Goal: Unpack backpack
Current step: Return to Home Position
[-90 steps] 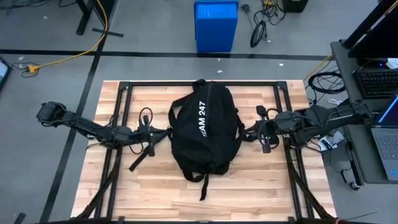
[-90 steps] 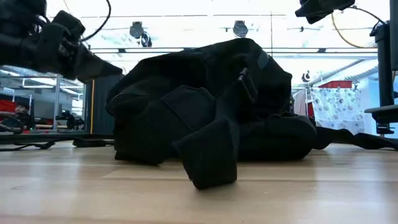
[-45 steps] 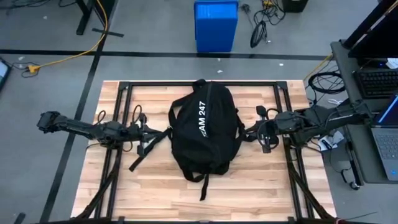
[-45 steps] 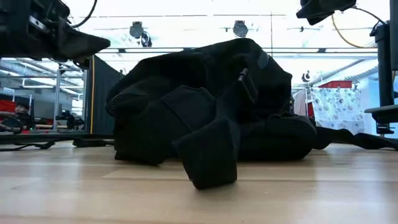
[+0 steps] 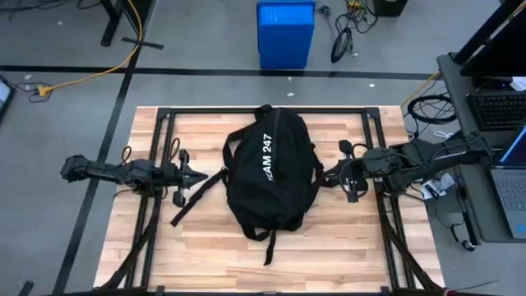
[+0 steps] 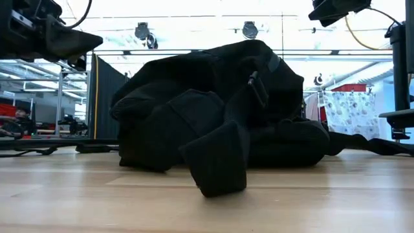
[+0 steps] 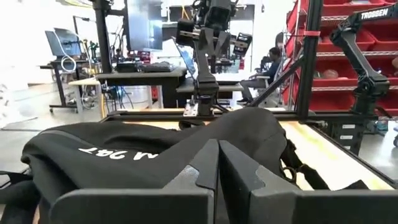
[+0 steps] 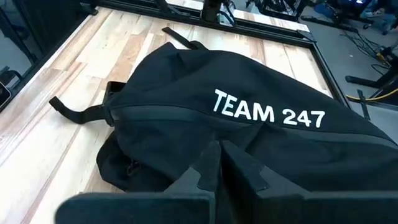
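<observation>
The black backpack (image 5: 271,177) with white "TEAM 247" lettering (image 8: 268,112) lies on its side in the middle of the wooden table (image 5: 345,247). One strap (image 5: 196,199) trails toward the near left and another (image 5: 268,245) toward the near edge. My left gripper (image 5: 201,175) hovers shut just left of the backpack and raised above the table (image 6: 97,40), its fingertips together (image 7: 217,146). My right gripper (image 5: 331,174) is shut too (image 8: 219,148). It hangs above the backpack's right side and looks down on the lettering. Neither gripper touches anything.
A black metal frame (image 5: 263,109) runs around the tabletop and carries both arms. A blue bin (image 5: 285,33) stands on the floor beyond the far edge. A desk with a laptop (image 5: 509,189) is off the right edge. Bare wood lies near the front edge.
My left gripper has drawn back from the backpack toward the table's left edge and risen, staying shut. The backpack and its straps lie as before.
</observation>
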Robot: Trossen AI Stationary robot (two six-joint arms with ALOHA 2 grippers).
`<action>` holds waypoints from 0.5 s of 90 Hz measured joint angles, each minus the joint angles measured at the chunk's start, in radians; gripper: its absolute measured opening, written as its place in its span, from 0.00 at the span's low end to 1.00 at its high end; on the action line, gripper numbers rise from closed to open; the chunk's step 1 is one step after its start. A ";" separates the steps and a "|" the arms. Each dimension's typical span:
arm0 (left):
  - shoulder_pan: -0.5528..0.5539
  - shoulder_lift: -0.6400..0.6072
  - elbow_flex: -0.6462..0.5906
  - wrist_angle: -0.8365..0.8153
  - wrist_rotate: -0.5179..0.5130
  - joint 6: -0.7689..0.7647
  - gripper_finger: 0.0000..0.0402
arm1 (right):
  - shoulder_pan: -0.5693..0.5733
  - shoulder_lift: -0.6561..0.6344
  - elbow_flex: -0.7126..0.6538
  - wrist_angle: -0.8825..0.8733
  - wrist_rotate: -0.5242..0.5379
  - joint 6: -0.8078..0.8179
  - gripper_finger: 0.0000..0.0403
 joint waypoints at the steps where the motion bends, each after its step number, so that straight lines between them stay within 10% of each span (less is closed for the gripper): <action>1: 0.000 -0.005 0.000 -0.004 0.000 0.000 0.00 | 0.000 0.000 0.000 0.000 0.000 0.000 0.00; 45: 0.002 -0.097 0.000 -0.087 0.009 0.035 0.00 | 0.000 0.000 0.000 0.000 0.000 0.000 0.00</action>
